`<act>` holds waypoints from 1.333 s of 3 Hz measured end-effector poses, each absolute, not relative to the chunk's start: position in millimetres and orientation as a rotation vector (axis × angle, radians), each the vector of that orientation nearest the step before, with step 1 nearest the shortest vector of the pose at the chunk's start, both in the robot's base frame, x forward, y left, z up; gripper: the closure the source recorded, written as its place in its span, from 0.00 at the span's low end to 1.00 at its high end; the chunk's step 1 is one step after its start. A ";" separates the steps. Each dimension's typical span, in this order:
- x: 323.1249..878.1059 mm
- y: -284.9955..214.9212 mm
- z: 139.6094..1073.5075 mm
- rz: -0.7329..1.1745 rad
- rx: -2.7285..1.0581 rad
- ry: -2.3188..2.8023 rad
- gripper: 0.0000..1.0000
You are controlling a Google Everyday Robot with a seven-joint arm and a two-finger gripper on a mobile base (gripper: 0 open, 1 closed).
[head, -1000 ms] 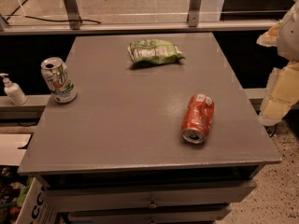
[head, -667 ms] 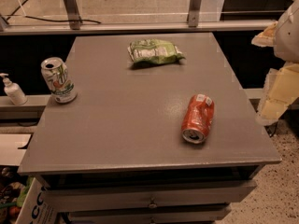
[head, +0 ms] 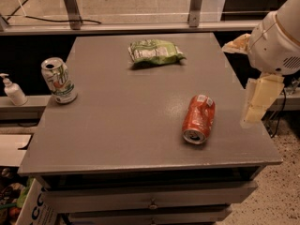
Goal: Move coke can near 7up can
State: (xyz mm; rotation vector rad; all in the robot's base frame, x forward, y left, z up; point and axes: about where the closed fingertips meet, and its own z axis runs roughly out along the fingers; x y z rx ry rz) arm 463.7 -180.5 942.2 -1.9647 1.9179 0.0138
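The coke can (head: 199,119) is red-orange and dented. It lies on its side on the right part of the grey table (head: 126,121), its silver top facing the front edge. The 7up can (head: 58,80) is white and green and stands upright at the table's left edge. My gripper (head: 257,102) hangs at the right edge of the table, pale cream, below the white arm joint (head: 276,39). It is to the right of the coke can, apart from it, and holds nothing that I can see.
A green snack bag (head: 154,52) lies at the back middle of the table. A small white pump bottle (head: 13,90) stands on a ledge left of the table. Drawers (head: 150,203) are under the front edge. A metal rail runs behind.
The arm and gripper have shifted a little left, closer to the table's right edge. Both cans and the bag have not moved.
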 end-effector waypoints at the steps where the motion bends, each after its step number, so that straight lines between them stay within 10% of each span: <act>1: 470.4 -163.8 926.3 0.050 -2.089 1.750 0.00; 4: 464.1 -131.4 892.5 0.039 -2.357 1.407 0.00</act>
